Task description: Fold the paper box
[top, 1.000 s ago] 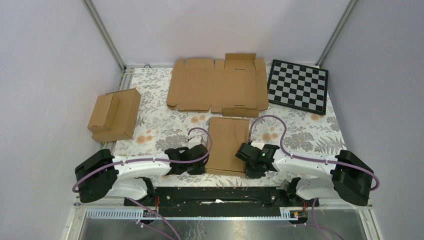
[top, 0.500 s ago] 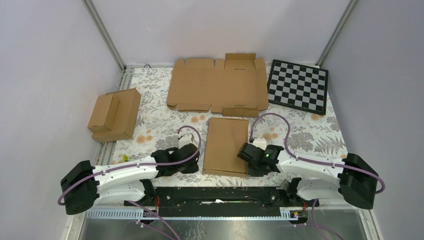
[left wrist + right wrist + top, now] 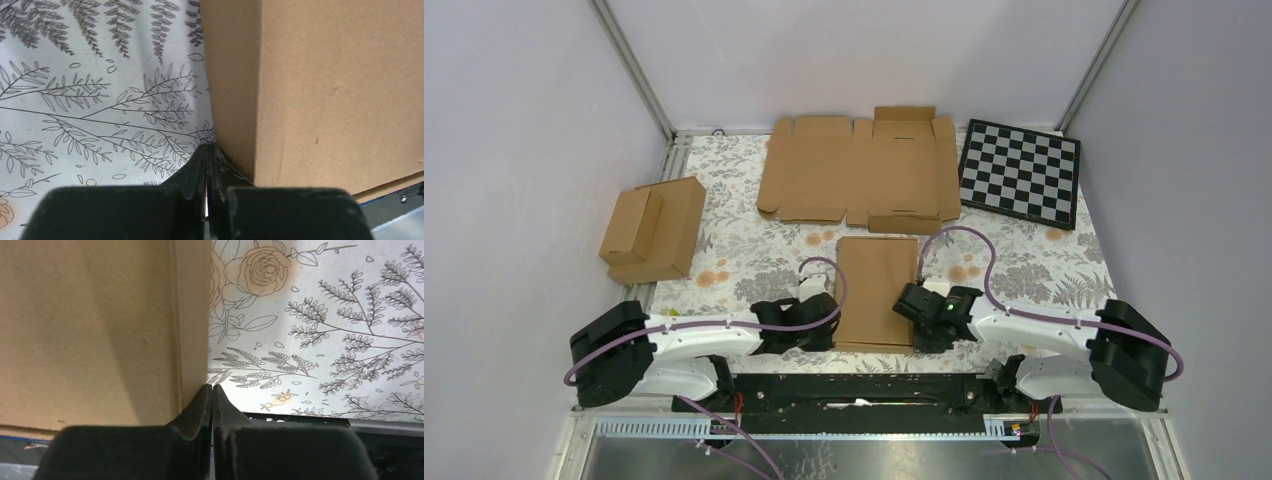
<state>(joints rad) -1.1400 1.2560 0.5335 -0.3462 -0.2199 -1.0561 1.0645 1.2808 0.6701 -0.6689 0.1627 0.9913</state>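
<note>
The paper box (image 3: pixel 879 290) lies closed and flat on the floral table cover, a plain brown cardboard rectangle between my two arms. My left gripper (image 3: pixel 827 326) is shut and empty, its tips resting against the box's left side wall (image 3: pixel 230 90) near the front corner. My right gripper (image 3: pixel 913 322) is also shut and empty, its tips touching the box's right side wall (image 3: pixel 192 325) low down. In the left wrist view my left gripper (image 3: pixel 207 146) shows closed fingers at the wall's foot. My right gripper (image 3: pixel 212 387) looks the same in the right wrist view.
A wide flat cardboard blank (image 3: pixel 859 170) with notched edges lies at the back. A checkerboard (image 3: pixel 1021 172) sits at the back right. Two joined small brown boxes (image 3: pixel 652 230) stand at the left edge. A black rail (image 3: pixel 854 385) runs along the near edge.
The left arm swung out to the left, then came back against the box's left side. The box tilted slightly and straightened again. The right gripper stayed at the right side.
</note>
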